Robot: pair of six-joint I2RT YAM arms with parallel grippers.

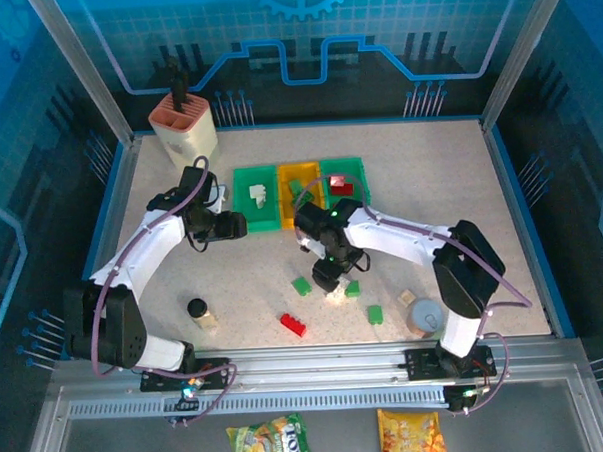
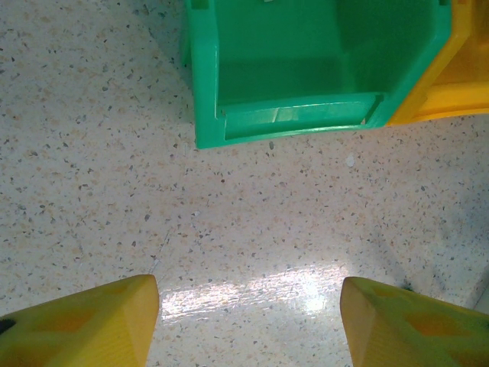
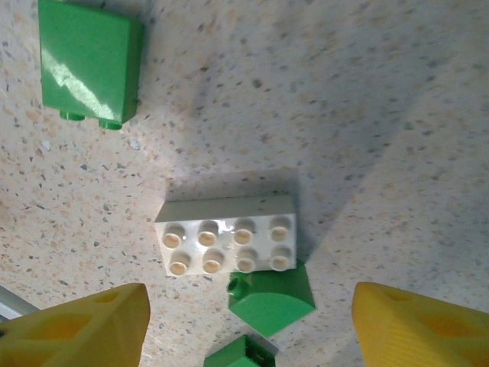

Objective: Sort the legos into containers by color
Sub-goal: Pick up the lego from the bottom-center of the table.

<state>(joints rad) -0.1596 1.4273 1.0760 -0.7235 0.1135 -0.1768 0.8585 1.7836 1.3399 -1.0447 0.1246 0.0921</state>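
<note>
Three containers stand side by side mid-table: a green bin [image 1: 255,198] holding a white lego [image 1: 258,195], a yellow bin [image 1: 301,191] and a green bin [image 1: 343,179] holding a red lego [image 1: 341,184]. My left gripper [image 1: 231,226] [image 2: 248,321] hovers open over bare table just in front of the left green bin [image 2: 306,69]. My right gripper [image 1: 329,280] [image 3: 248,329] is open above a white eight-stud lego [image 3: 226,243]. A curved green lego [image 3: 271,300] touches the white one, and another green piece [image 3: 241,355] lies below it. A green brick [image 3: 90,61] lies apart.
Loose legos lie on the table: green ones [image 1: 301,285] [image 1: 374,314] and a red one [image 1: 293,324]. A grey cup [image 1: 426,318] stands front right, a black-capped bottle [image 1: 198,313] front left, and a beige slotted holder [image 1: 184,126] at the back left.
</note>
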